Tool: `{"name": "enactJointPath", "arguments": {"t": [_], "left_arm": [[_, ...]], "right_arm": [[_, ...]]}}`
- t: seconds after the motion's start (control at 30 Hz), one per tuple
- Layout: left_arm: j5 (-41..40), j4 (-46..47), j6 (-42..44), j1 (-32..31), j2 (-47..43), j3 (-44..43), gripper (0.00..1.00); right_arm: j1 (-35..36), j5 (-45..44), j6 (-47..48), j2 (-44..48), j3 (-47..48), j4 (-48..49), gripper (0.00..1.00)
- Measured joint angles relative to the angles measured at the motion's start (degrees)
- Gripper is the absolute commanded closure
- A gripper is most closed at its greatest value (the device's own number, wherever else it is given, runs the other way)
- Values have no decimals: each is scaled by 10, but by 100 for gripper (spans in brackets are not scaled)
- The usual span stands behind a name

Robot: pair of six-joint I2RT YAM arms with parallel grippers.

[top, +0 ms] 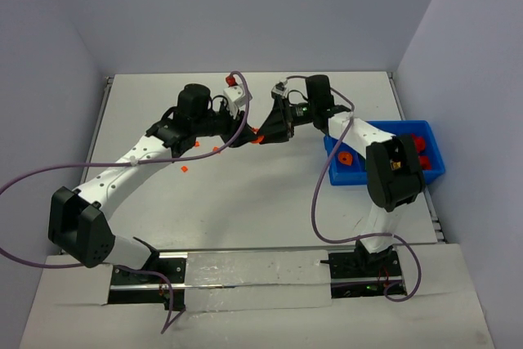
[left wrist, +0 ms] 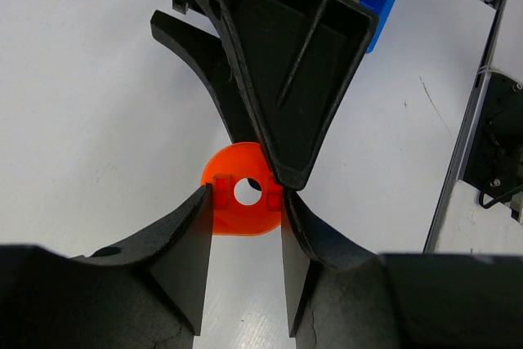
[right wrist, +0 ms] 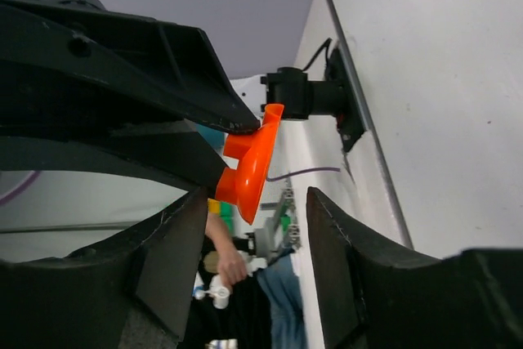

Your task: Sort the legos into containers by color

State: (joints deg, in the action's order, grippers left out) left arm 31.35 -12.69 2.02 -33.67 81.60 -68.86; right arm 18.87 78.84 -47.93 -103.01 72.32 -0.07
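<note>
White table lying under grey walls, orange round lego being held above it, left gripper pinching its edges, right gripper straddling it with fingers spread, blue bin sitting well apart at right.

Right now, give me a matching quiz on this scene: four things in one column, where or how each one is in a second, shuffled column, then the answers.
Things:
1. round orange lego
2. blue bin
3. right gripper
4. small orange brick

Place or state:
A. lying loose on the table
B. open
C. at the table's right side, red pieces inside
D. pinched in the left gripper

Pairs: 1-D, 2-C, 3-B, 4-A.
</note>
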Motion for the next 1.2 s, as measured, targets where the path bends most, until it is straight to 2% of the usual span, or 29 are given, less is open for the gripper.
{"name": "enactJointPath", "arguments": {"t": [0.17, 0.3, 0.37, 0.47, 0.7, 0.73, 0.77, 0.8, 0.83, 0.87, 0.9, 0.97, 1.1, 1.2], "left_arm": [[0, 0, 0, 0, 0, 1, 93], [1, 0, 0, 0, 0, 1, 93], [1, 0, 0, -1, 0, 1, 92], [2, 3, 0, -1, -1, 1, 88], [-3, -12, 0, -5, -1, 1, 84], [-4, -16, 0, -7, -1, 1, 77], [-5, -19, 0, -7, -1, 1, 70], [-5, -23, 0, -8, -1, 1, 52], [-6, -28, 1, -9, 0, 1, 40], [-10, -30, -1, -10, 0, 1, 19], [-16, -29, -4, -11, 1, 1, 5], [-31, -26, -6, -9, 0, 0, 1], [-45, -27, -11, 8, -1, 0, 1], [-39, -30, -25, 44, -13, 0, 1]], "right_arm": [[0, 6, -185, -8, -63, 226, 50], [0, 8, -278, -23, -72, 339, 55], [0, 8, -304, -25, -72, 370, 60], [0, 7, -326, -25, -74, 404, 73], [2, 2, -332, -22, -96, 410, 84], [3, 0, -316, -19, -96, 391, 87], [3, -2, -296, -15, -96, 364, 93], [4, -3, -275, -10, -96, 336, 96], [4, -4, -251, -6, -92, 300, 97], [6, -2, -221, -4, -86, 268, 99], [8, -1, -194, -3, -80, 238, 100], [11, 1, -149, -2, -72, 189, 100], [6, 0, -95, 5, -71, 125, 100], [-27, -9, -41, 36, -70, 58, 100]]}}
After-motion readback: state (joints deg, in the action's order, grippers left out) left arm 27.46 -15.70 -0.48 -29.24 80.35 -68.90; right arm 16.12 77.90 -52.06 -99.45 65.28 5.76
